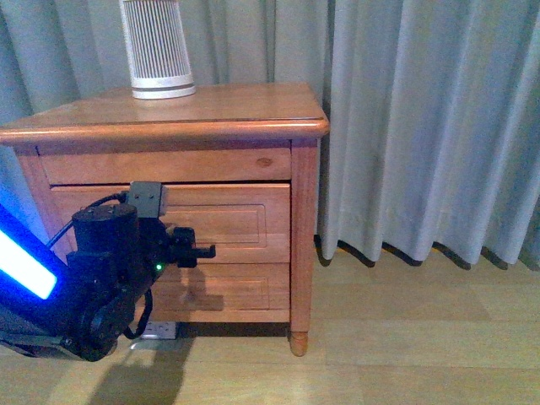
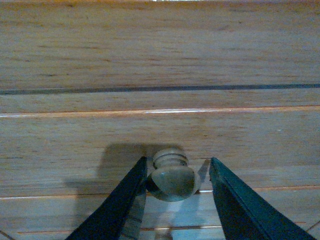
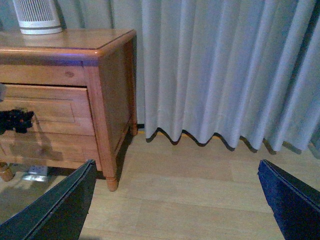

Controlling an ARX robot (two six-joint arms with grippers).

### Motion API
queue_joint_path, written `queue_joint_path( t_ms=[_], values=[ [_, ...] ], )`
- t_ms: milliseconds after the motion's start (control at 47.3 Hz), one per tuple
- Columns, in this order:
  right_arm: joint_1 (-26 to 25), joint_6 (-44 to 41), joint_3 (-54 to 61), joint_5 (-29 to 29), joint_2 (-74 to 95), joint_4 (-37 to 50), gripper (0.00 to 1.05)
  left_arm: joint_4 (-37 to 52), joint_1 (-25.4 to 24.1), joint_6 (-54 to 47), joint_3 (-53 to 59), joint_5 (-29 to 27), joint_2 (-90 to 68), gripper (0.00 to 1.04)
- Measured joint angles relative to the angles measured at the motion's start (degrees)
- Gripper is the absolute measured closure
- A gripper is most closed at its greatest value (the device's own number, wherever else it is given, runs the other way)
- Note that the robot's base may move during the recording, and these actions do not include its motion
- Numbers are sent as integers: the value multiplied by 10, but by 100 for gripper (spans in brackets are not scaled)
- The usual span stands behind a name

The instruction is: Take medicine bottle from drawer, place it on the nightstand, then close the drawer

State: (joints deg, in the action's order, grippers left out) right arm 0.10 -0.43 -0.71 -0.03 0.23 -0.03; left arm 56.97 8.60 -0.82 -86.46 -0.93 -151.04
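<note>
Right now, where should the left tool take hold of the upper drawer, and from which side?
Grip the round wooden knob behind its bulging head, at the narrower neck, coming straight at the drawer front. The open left tool straddles it; the wider head should stop slipping.

My front camera faces the honey-brown wooden nightstand [image 1: 236, 105] head-on, low and near. My left wrist camera sits very close to its panelled drawer front [image 2: 160, 135], at the round wooden knob [image 2: 172, 177]. Right wrist camera: oblique, farther back, sharing nightstand and grey pleated curtain [image 3: 210, 70] with the front.
</note>
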Motion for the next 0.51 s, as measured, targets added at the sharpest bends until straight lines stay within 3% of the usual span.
queue_joint_path(
  t_ms=[106,507],
  values=[
    [0,0,0,0,0,0,7,0,0,1,0,0,0,77],
    [0,0,0,0,0,0,7,21,0,-1,20,-3,3,80]
  ],
)
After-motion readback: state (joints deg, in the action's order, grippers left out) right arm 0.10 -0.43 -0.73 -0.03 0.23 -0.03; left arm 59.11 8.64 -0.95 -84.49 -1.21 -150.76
